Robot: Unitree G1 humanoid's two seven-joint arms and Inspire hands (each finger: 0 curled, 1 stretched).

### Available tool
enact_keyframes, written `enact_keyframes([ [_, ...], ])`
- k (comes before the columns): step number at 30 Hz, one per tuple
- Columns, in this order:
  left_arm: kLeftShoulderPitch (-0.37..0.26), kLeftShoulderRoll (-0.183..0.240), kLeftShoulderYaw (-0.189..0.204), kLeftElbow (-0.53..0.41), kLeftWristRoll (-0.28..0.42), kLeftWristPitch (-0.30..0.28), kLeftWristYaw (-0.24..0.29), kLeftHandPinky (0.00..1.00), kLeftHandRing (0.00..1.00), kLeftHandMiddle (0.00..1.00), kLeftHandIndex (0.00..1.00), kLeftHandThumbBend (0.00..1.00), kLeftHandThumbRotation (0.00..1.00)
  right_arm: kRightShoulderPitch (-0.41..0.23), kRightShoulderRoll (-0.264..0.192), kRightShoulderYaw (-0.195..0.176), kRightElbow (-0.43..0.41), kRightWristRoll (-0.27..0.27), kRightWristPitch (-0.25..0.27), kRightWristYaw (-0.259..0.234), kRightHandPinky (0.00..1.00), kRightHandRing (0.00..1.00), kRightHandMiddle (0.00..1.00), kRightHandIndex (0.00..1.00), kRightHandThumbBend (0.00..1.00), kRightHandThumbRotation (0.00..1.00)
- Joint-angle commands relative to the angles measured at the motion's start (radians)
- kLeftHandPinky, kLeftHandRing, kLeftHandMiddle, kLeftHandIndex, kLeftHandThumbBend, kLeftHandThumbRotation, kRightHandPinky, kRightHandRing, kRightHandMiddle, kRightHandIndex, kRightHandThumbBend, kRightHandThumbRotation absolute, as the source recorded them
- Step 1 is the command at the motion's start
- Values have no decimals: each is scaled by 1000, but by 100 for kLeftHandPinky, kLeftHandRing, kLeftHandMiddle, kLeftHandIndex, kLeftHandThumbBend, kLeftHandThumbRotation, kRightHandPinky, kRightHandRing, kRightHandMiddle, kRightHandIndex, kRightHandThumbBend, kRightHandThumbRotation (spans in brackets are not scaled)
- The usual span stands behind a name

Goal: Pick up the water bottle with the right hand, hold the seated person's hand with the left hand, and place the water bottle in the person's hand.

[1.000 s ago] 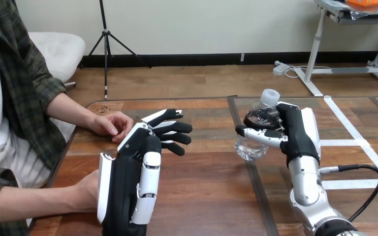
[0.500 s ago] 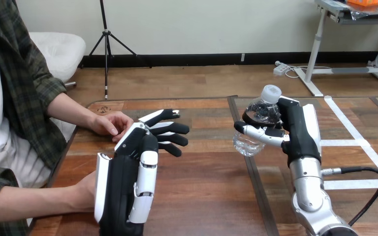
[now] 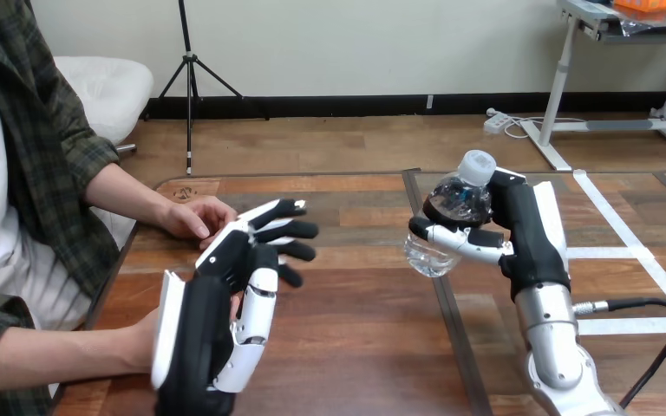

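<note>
1. Head view, right of centre: the right hand (image 3: 527, 236) has its fingers and thumb wrapped around the water bottle (image 3: 430, 256), gripping it about its middle.
2. The water bottle is clear with a white cap, and it leans with the cap towards the upper right of the frame.
3. Lower left of the frame: the left hand (image 3: 224, 305) hangs over the table (image 3: 364, 347) with its fingers nearly straight and spread, holding nothing.
4. The person's hand at the lower left (image 3: 145, 340) lies right beside the left hand's base (I cannot tell whether they touch).
5. The person's other hand (image 3: 196, 217) rests on the table at centre left, just beside the left hand's fingertips and well apart from the water bottle.
</note>
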Motion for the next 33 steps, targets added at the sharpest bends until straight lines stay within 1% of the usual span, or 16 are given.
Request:
enact_keyframes([
  [1,14,47,30,-82,-5,49,-35,47,62,68,71,20,36,-20,-3,11,-91,7,-71,11,37,41,47,48,75,0],
  [4,20,71,42,-106,-10,78,-55,49,64,70,71,24,27,-7,-2,14,-108,5,-85,23,37,41,47,48,75,0],
  [8,24,104,76,-134,28,102,-62,52,66,72,72,30,15,12,4,18,-144,5,-89,36,37,40,46,48,75,0],
  [9,26,110,83,-138,37,106,-61,54,68,73,72,34,10,16,5,18,-154,6,-89,39,36,40,46,48,76,0],
  [13,30,132,109,-154,63,121,-57,55,69,74,72,41,4,33,13,21,-193,10,-84,52,36,40,46,47,76,0],
  [15,34,146,130,-166,96,133,-48,56,70,75,73,44,3,44,17,24,-219,10,-81,58,36,40,46,47,76,0],
  [19,39,162,155,-184,140,157,-37,58,72,76,74,51,1,60,20,27,-254,13,-74,69,35,40,46,46,75,0],
  [25,53,195,200,-221,223,205,-22,61,75,78,76,57,1,89,29,33,-315,17,-68,83,34,39,45,46,76,0],
  [27,65,208,223,-248,282,241,-7,62,75,79,77,60,4,101,35,33,-337,33,-73,104,33,39,45,46,75,0],
  [30,80,219,244,-285,334,289,-3,62,76,80,78,63,6,116,40,34,-366,43,-74,124,33,39,45,46,75,0],
  [31,82,221,247,-291,343,300,-2,63,76,80,78,64,6,119,41,34,-370,44,-73,127,33,39,45,46,74,0],
  [33,91,231,260,-313,383,335,0,63,77,81,79,65,8,127,42,36,-386,42,-75,133,33,39,45,46,74,0],
])
